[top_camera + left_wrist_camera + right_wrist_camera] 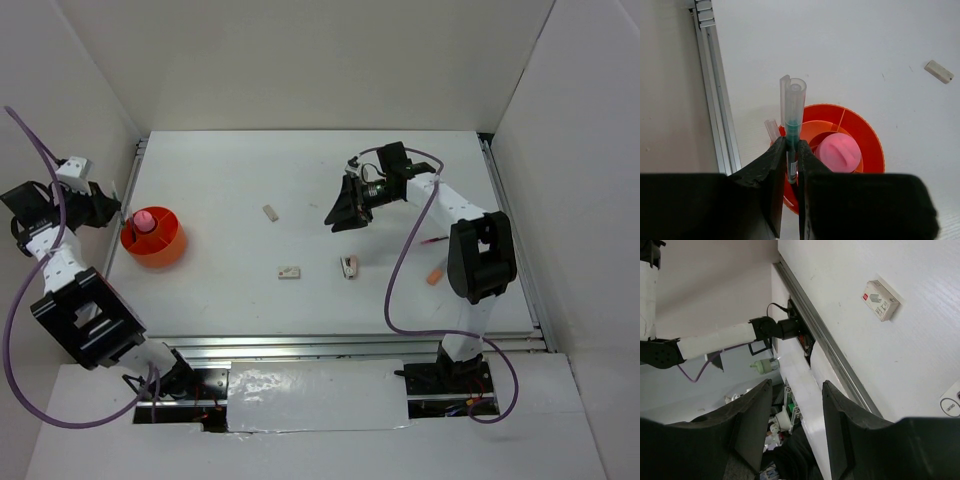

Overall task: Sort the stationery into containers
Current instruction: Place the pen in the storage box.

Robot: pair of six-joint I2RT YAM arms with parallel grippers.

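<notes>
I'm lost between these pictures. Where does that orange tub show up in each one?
Top external: the orange tub sits at far left, mid-height.
Left wrist: the tub fills the lower centre.
Right wrist: not in it.
Shared landmark: the pink cylinder inside the tub, seen in the top and left wrist views.

- Orange-red tub (172,248) sits far left, low and round, with dividers inside.
- Pink stubby cylinder (838,152) stands in the tub's middle.
- Clear-capped pen (793,112), teal inside, is upright over the tub's rim, pinched by the left gripper (791,150).
- Far white block (270,212), middle white block (289,272) and right white block (349,266) lie flat, apart.
- Orange bit (434,276) lies well to the right.
</notes>
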